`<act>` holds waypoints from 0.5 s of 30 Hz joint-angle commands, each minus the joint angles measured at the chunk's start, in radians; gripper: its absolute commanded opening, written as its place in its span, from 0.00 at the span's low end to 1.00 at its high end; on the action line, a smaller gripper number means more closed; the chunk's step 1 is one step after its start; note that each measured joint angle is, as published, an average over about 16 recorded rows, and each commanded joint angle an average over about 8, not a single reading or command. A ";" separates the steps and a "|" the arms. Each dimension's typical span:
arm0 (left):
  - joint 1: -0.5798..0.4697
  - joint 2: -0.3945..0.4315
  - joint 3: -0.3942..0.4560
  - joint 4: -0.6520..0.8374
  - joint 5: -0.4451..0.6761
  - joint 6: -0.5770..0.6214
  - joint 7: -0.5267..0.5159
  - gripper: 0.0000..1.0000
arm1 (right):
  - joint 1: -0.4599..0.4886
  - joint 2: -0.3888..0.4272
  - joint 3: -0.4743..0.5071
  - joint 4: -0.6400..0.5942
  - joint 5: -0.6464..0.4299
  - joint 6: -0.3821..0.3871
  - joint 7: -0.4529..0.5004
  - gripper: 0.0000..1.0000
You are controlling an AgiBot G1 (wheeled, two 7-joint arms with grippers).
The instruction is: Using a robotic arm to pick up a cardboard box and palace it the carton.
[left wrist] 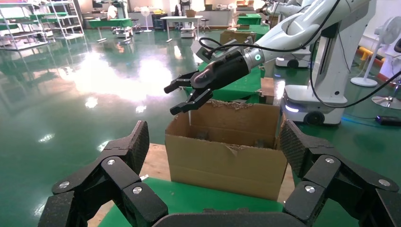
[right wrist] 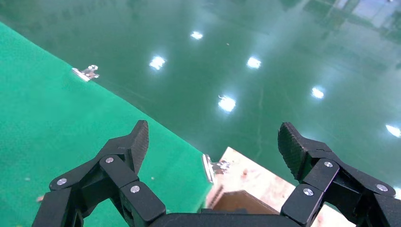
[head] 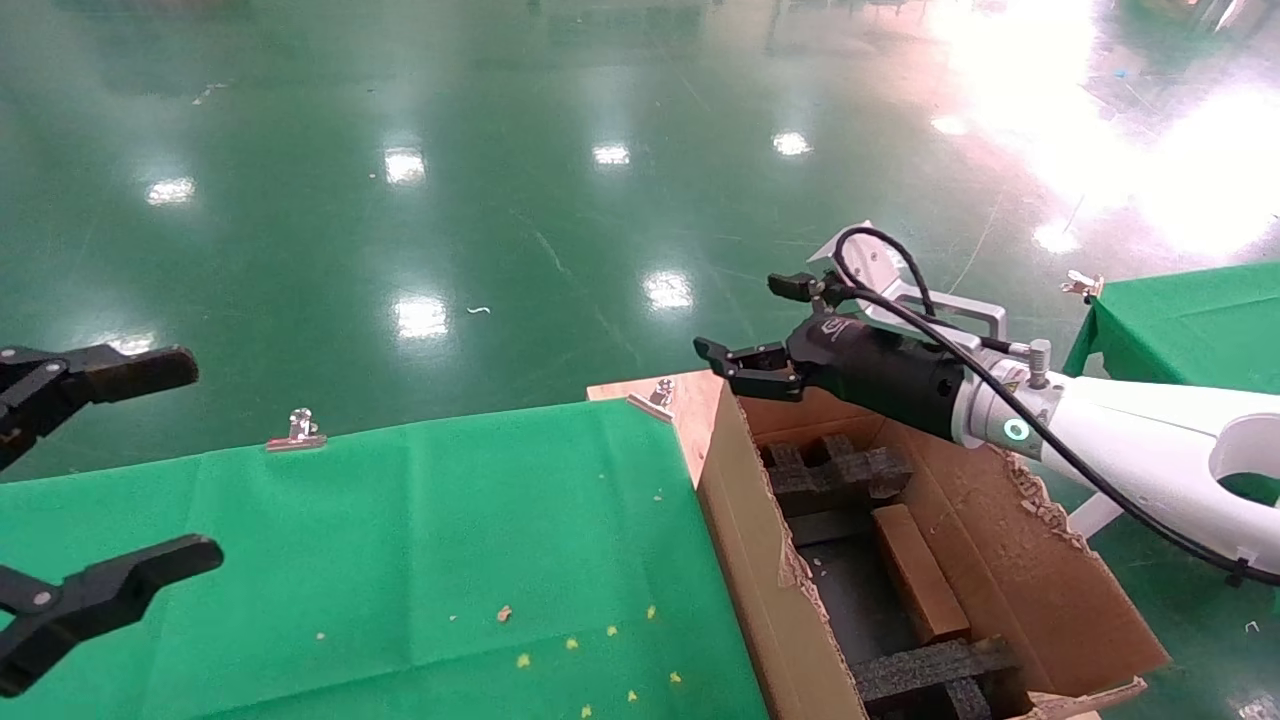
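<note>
The large brown carton (head: 740,560) with ragged flaps stands at the right end of the green table. The small cardboard box (head: 918,572) lies inside it on the floor, between black foam blocks (head: 835,470). My right gripper (head: 742,317), on the white arm with the green ring (head: 1015,431), is open and empty, hovering above the carton's far left corner. It also shows in the left wrist view (left wrist: 170,100) above the carton (left wrist: 227,161). My left gripper (head: 200,460) is open and empty over the table's left end. From the left wrist view the small box is hidden.
A green cloth (head: 400,550) covers the table, held by metal clips (head: 297,432) (head: 655,395). A bare wooden corner (right wrist: 265,179) sticks out by the carton. A second green table (head: 1190,320) stands at the right. Shiny green floor lies beyond.
</note>
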 commanded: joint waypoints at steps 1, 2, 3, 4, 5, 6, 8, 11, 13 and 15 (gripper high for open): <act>0.000 0.000 0.000 0.000 0.000 0.000 0.000 1.00 | 0.003 0.001 -0.008 0.000 -0.008 0.013 0.005 1.00; 0.000 0.000 0.000 0.000 0.000 0.000 0.000 1.00 | -0.001 0.000 0.001 0.000 0.000 0.001 -0.003 1.00; 0.000 0.000 0.000 0.000 0.000 0.000 0.000 1.00 | -0.008 0.000 0.016 -0.001 0.011 -0.015 -0.015 1.00; 0.000 0.000 0.000 0.000 0.000 0.000 0.000 1.00 | -0.016 -0.001 0.034 -0.002 0.023 -0.033 -0.030 1.00; 0.000 0.000 0.000 0.000 0.000 0.000 0.000 1.00 | -0.025 -0.003 0.054 -0.003 0.033 -0.047 -0.046 1.00; 0.000 0.000 0.000 0.000 0.000 0.000 0.000 1.00 | -0.036 -0.004 0.078 -0.004 0.048 -0.070 -0.066 1.00; 0.000 0.000 0.000 0.000 0.000 0.000 0.000 1.00 | -0.064 -0.008 0.138 -0.007 0.086 -0.125 -0.115 1.00; 0.000 0.000 0.000 0.000 0.000 0.000 0.000 1.00 | -0.110 -0.014 0.239 -0.011 0.149 -0.217 -0.197 1.00; 0.000 0.000 0.000 0.000 0.000 0.000 0.000 1.00 | -0.141 -0.018 0.307 -0.014 0.191 -0.278 -0.252 1.00; 0.000 0.000 0.000 0.000 0.000 0.000 0.000 1.00 | -0.172 -0.023 0.374 -0.017 0.233 -0.340 -0.307 1.00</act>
